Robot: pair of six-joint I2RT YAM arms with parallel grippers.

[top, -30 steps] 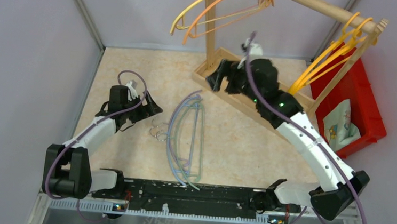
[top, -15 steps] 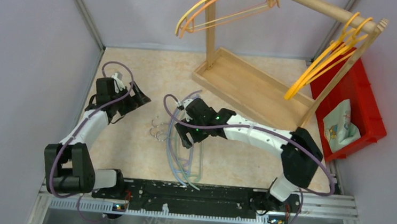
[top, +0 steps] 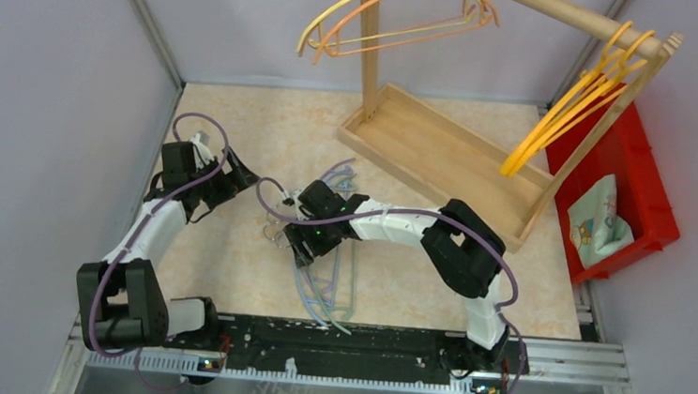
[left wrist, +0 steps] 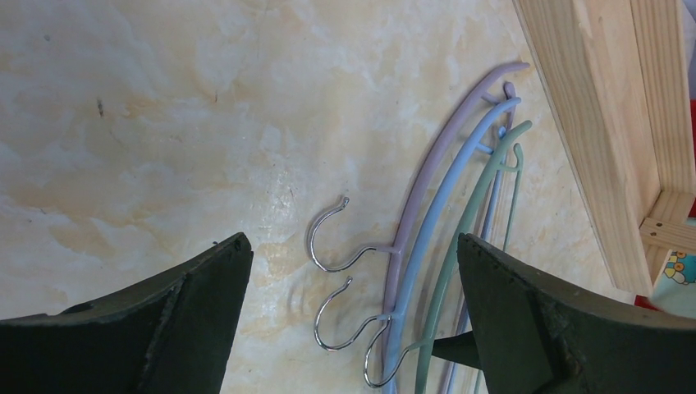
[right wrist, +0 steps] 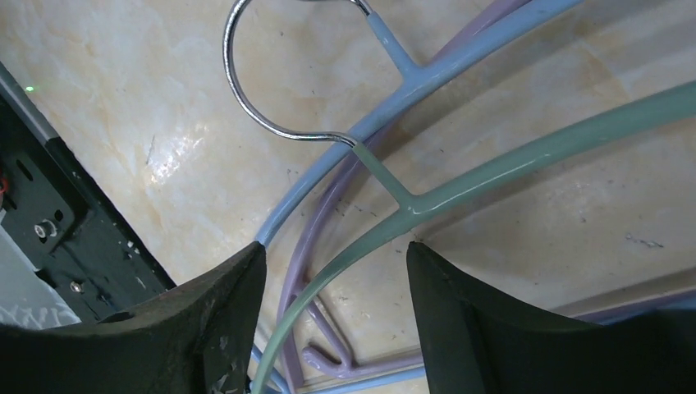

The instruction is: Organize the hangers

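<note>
Well, three of the hangers lay stacked flat on the marble-look worktop, near the middle and in front of the wooden rack: a purple hanger at the bottom, a blue hanger across it and a green hanger on top, their metal hooks fanned out toward the left arm. And down at that pile sat the right fingers, the arm folded across to the left; the wrist view showed them spread apart, one either side of the green hanger's curved shoulder, with the bar running through the gap and nothing clamped. Whether they touched the worktop, I could not tell. Over on the left, the left fingers hung just beside the hooks, wide apart too and holding nothing. Up on the rack's rail, a yellow and orange pair dangled close to the upright post, while a yellow and orange bunch hung at the far right end, just above the red bin with a printed packet inside.
</note>
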